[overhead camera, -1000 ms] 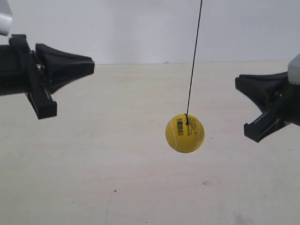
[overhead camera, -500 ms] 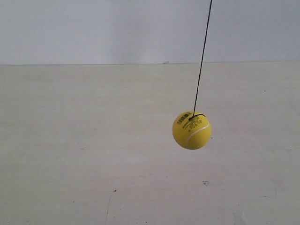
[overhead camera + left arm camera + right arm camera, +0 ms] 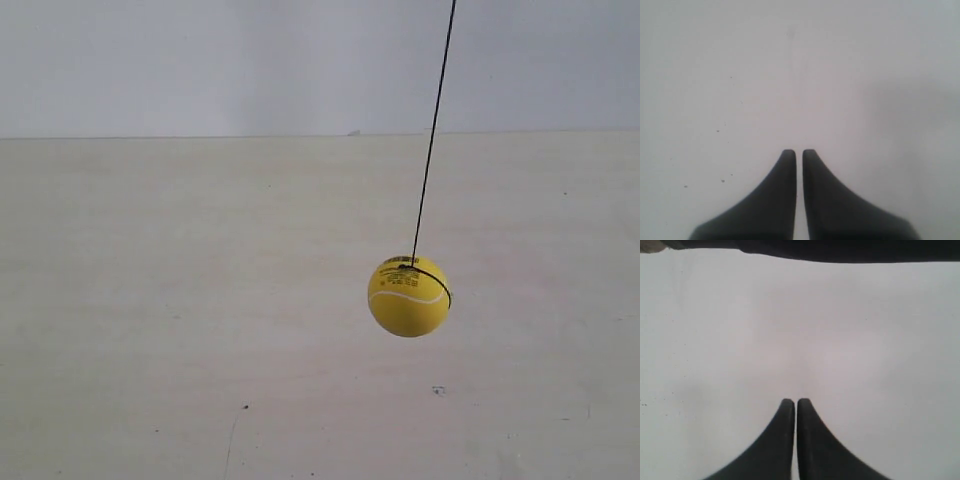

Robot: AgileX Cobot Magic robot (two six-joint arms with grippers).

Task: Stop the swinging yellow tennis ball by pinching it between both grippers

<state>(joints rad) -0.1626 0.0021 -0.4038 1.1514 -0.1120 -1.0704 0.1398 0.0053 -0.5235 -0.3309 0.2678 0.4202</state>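
The yellow tennis ball point(image 3: 409, 296) hangs right of centre in the lower half of the exterior view. It is clear of the pale bench point(image 3: 180, 320) because a thin dark string point(image 3: 432, 130) carries it from above the frame's top edge. The string leans, its upper end further right than the knot, which I take to mean the ball is off plumb in mid-swing. A white seam and a black band cross its face, with small print near the knot. Nothing touches it, and neither arm shows in this view, both having drawn away from the ball. The left hand point(image 3: 799, 152) appears only in its own wrist view, its two black fingers pressed together with no more than a sliver of light between them, holding nothing, in front of a plain pale surface. The right hand point(image 3: 796, 402) is likewise pressed together and empty. Closed like this, each hand likely served as one blunt wedge, so the two could press the ball from opposite sides. Where either hand stands relative to the ball cannot be told
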